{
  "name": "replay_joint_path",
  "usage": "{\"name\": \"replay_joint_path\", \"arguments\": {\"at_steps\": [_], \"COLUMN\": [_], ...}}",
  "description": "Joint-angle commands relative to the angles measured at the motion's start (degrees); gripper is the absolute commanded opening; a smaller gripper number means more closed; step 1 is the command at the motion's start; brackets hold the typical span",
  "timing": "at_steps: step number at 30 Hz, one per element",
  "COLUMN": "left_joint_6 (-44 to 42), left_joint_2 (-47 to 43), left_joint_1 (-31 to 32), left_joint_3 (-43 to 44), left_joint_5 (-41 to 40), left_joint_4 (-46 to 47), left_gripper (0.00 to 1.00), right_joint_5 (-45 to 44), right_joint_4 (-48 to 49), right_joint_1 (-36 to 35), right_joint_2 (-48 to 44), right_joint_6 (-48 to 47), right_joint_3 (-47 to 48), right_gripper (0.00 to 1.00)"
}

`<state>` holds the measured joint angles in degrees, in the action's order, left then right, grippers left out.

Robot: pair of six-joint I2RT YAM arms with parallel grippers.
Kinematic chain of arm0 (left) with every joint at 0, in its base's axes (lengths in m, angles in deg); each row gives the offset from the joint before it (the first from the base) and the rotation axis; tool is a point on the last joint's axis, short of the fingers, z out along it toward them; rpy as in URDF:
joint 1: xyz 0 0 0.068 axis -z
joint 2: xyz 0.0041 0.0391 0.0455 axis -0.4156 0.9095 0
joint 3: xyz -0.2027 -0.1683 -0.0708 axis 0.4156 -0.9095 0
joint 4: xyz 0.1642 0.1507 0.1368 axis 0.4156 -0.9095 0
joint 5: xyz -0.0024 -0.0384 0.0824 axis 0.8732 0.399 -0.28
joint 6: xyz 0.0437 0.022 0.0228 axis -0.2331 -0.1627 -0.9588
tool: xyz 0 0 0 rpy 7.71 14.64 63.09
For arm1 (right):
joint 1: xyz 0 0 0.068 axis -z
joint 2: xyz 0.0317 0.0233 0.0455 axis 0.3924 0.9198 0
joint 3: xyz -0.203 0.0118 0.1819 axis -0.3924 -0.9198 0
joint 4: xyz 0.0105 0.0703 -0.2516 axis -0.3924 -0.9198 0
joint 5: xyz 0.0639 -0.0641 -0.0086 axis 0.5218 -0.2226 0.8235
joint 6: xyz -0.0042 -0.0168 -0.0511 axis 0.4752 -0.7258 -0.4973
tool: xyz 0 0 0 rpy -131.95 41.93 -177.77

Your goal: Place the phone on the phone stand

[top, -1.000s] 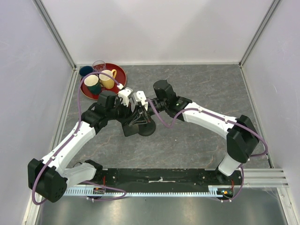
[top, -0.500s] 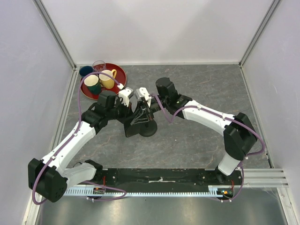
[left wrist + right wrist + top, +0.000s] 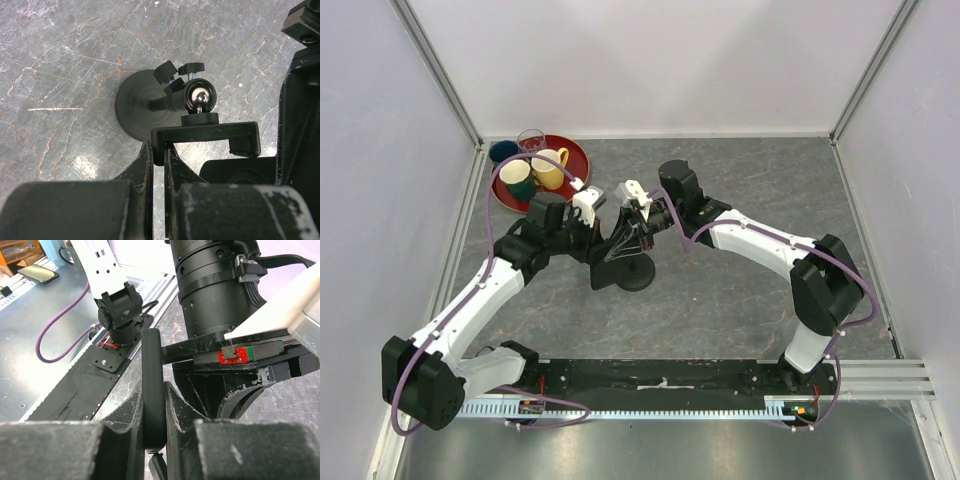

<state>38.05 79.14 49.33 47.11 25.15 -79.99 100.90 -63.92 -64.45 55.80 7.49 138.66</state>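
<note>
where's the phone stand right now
Top view: the phone stand stands on the table left of centre, near the red tray; the left gripper clamps its bracket.

A red tray point(image 3: 579, 164) at the table's point(image 3: 750, 180) far left holds several cups point(image 3: 517, 178).

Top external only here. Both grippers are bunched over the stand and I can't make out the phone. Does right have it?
Observer: Yes. In the right wrist view the right gripper is shut on the phone, held edge-on and upright between its fingers.
Operator: And left?
Observer: In the left wrist view the left gripper pinches one end of the clamp bracket on top of the phone stand.
Operator: Phone seated in the bracket yet?
Observer: No. The left wrist view shows bare table through the gap between the bracket's two ends, so nothing sits in it.
</note>
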Motion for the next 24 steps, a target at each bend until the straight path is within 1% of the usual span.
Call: {"name": "replay_joint_path", "arguments": {"at_steps": [1, 7, 9, 10, 11, 13, 24], "left_joint_6": [-0.7, -0.8, -0.8, -0.8, -0.8, -2.3, -2.8], "left_joint_2": [-0.7, 0.5, 0.8, 0.7, 0.7, 0.4, 0.1], "left_joint_1": [0.7, 0.5, 0.5, 0.4, 0.4, 0.4, 0.1], "left_joint_3": [1.0, 1.7, 1.9, 1.8, 1.8, 1.7, 1.6], "left_joint_5": [10.0, 12.0, 12.1, 12.2, 12.2, 12.2, 11.4], "left_joint_4": [2.1, 0.9, 0.5, 0.4, 0.4, 0.4, 0.0], "left_gripper": [0.02, 0.02, 0.02, 0.02, 0.02, 0.02, 0.02], "right_joint_5": [-5.2, -6.2, -8.6, -9.6, -10.6, -11.5, -17.3], "right_joint_4": [3.6, -6.1, -9.1, -13.5, -15.5, -18.3, -26.8], "right_joint_1": [2.1, 1.4, 1.4, 1.4, 1.4, 1.3, 1.3], "right_joint_2": [1.6, 3.6, 3.8, 4.1, 4.3, 4.1, 3.7], "right_joint_6": [-7.4, -15.9, -19.9, -21.4, -23.5, -26.2, -35.9], "right_joint_3": [4.0, 8.4, 9.9, 10.5, 11.3, 12.2, 13.6], "right_gripper": [0.0, 0.0, 0.0, 0.0, 0.0, 0.0, 0.0]}}
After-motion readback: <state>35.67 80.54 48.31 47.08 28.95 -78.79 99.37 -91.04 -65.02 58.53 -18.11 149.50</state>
